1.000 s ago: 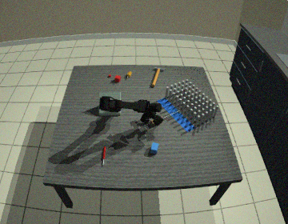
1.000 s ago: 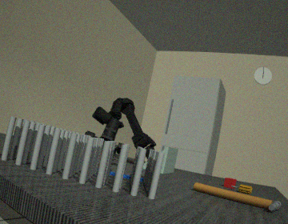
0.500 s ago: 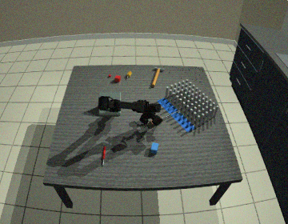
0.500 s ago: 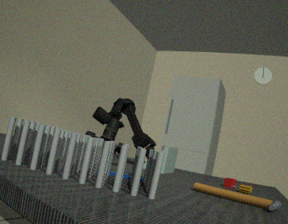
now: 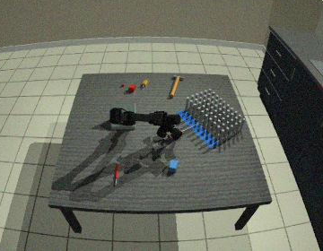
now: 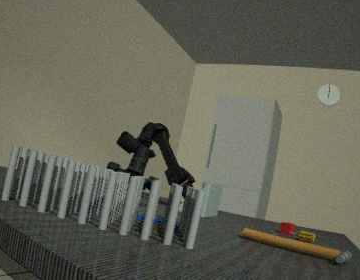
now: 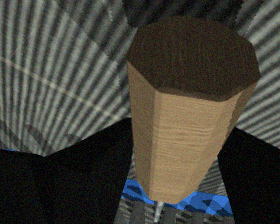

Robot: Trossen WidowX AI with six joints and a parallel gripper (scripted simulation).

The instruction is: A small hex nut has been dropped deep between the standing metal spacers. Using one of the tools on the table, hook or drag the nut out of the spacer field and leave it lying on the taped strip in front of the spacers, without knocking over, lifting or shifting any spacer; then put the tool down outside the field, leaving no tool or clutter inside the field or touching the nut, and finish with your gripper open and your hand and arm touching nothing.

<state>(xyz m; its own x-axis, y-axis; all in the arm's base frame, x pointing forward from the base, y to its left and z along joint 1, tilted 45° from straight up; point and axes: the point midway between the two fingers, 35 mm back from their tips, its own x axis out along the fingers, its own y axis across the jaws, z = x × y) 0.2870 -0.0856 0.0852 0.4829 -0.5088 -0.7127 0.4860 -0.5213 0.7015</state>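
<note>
My gripper is shut on a tool's pale wooden handle, in front of the blue taped strip. A thin metal rod runs from the handle toward the strip; in the top view the rod points at the strip and the spacers. Its far end cannot be made out. The grey metal spacers stand upright in rows behind the strip. The hex nut cannot be made out in any view.
An orange-handled hammer lies beyond the arm. A red block and a yellow piece are at the back. A red-handled tool and a blue block lie toward the front edge.
</note>
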